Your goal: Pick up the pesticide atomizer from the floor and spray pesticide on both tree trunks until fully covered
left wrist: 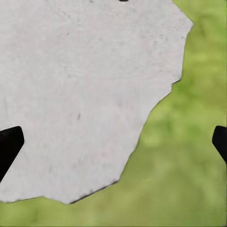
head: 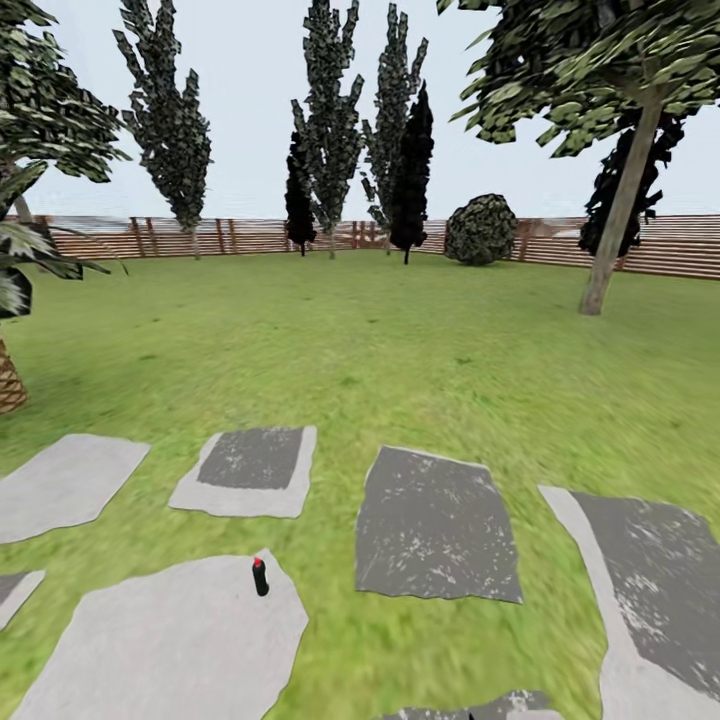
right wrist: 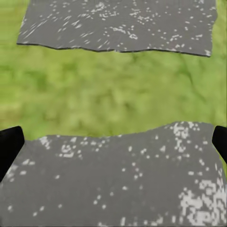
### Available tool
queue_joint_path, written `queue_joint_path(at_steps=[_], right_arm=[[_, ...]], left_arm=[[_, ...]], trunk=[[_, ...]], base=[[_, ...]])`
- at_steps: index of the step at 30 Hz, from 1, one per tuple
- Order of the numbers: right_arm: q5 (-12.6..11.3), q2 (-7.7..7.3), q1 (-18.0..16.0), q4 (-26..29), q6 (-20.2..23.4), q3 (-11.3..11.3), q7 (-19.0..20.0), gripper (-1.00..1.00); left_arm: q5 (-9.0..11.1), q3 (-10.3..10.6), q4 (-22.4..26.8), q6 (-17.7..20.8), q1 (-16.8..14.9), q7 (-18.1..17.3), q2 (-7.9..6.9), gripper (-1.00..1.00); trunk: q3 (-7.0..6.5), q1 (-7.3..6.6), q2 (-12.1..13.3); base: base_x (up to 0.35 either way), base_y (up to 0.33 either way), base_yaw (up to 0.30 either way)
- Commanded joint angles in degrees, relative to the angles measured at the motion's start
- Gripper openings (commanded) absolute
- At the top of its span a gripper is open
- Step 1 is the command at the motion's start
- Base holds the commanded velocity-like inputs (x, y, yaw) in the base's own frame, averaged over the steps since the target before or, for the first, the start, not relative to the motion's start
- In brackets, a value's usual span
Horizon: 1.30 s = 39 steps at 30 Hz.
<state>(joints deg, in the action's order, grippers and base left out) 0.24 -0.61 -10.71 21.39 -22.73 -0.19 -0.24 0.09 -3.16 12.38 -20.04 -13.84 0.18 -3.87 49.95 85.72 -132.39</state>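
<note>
I am looking out over the garden lawn (head: 400,340), which is stretching away to the brown slatted fence (head: 240,238) at the far side. The pesticide atomizer (head: 260,577), a small dark bottle with a red top, is standing upright on the far right edge of a pale stone slab (head: 150,640) at near left. One of the trees is rising at far right, its leaning grey-brown trunk (head: 615,235) standing in the grass well apart from the bottle. Dark thin conifers (head: 410,170) and a round shrub (head: 480,230) are lining the fence, and a palm (head: 15,290) is sitting at the left edge.

My left claw (left wrist: 113,144) is hanging wide over the edge of a pale slab (left wrist: 80,94) and grass, its dark fingertips (left wrist: 8,144) far apart with nothing between them. My right claw (right wrist: 113,144) is likewise spread wide over a dark speckled slab (right wrist: 113,184), holding nothing.
</note>
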Motion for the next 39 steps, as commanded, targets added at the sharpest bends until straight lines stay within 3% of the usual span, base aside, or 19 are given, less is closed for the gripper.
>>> queue_joint_path(at_steps=[1, 14, 27, 39], right_arm=[[0.03, -0.01, -0.02, -0.02, -0.18, -0.02, -0.02, 1.00], [0.03, -0.01, -0.02, -0.02, -0.16, -0.04, -0.02, 1.00], [0.03, -0.01, -0.02, 0.00, -0.15, -0.08, -0.02, 1.00], [0.03, -0.01, -0.02, -0.03, -0.14, -0.04, -0.02, 1.00]], left_arm=[[0.00, -0.18, -0.07, -0.18, -0.05, -0.03, 0.05, 1.00], [0.00, -0.18, -0.07, -0.21, -0.07, -0.01, 0.08, 1.00], [-0.04, -0.18, -0.07, -0.25, -0.07, -0.05, 0.08, 1.00], [0.00, -0.18, -0.07, -0.24, -0.06, -0.04, 0.09, 1.00]], trunk=[[0.06, 0.02, -0.02], [0.06, 0.02, -0.02], [0.06, 0.02, -0.02], [0.06, 0.02, -0.02]], base=[[0.334, 0.000, 0.277], [0.331, 0.050, 0.085], [0.293, 0.182, -0.160], [0.082, 0.006, 0.060]])
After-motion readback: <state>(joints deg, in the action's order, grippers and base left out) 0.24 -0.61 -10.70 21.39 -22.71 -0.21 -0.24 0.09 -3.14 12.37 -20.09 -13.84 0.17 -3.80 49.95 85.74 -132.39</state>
